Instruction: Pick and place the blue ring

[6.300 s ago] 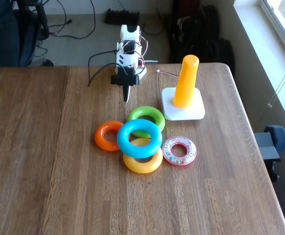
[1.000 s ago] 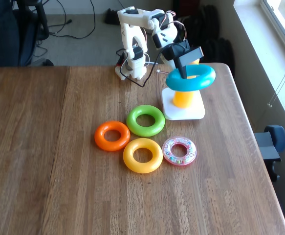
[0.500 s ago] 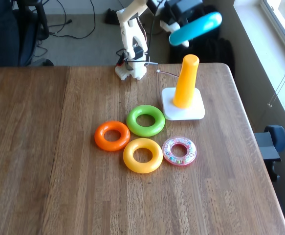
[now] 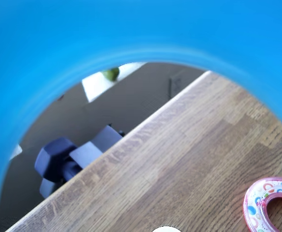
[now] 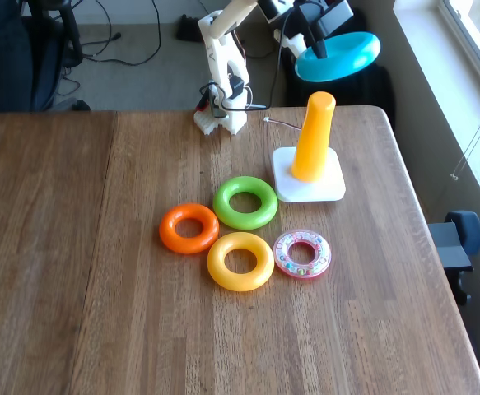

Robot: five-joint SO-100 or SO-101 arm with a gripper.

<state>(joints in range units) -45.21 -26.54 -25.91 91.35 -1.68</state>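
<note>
In the fixed view the blue ring hangs in the air, nearly level, just above and slightly behind the top of the orange peg on its white base. My gripper is shut on the ring's left rim. In the wrist view the blue ring arches close over the lens, and the wooden table shows through its hole.
On the table in front of the peg lie a green ring, an orange ring, a yellow ring and a pink patterned ring. The arm's base stands at the table's far edge. The right table edge is near the peg.
A second ago the blue ring hung low in front of the peg. It then rose tilted above the peg, and now it is levelled out, a little lower and further right.
</note>
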